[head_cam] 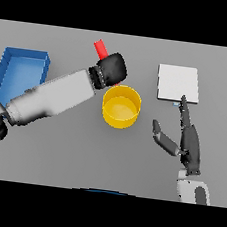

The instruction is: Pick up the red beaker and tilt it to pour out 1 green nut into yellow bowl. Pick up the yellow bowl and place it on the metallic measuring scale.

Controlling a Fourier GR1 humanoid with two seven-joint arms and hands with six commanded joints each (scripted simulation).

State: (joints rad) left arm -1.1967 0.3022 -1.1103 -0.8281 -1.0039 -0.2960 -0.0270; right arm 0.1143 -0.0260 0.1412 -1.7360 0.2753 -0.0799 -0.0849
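My left hand [111, 69] is shut on the red beaker [100, 48], which sticks out tilted above the hand, just behind the yellow bowl [121, 107]. The bowl stands on the table at the middle; I see no green nut in it. The metallic measuring scale [177, 83] lies flat at the back right. My right hand [189, 140] is open, fingers straight, in front of the scale, to the right of the bowl, with one fingertip reaching the scale's front edge.
A blue bin [19, 74] stands at the far left, partly behind my left arm. The grey table [80, 152] spreads around the bowl.
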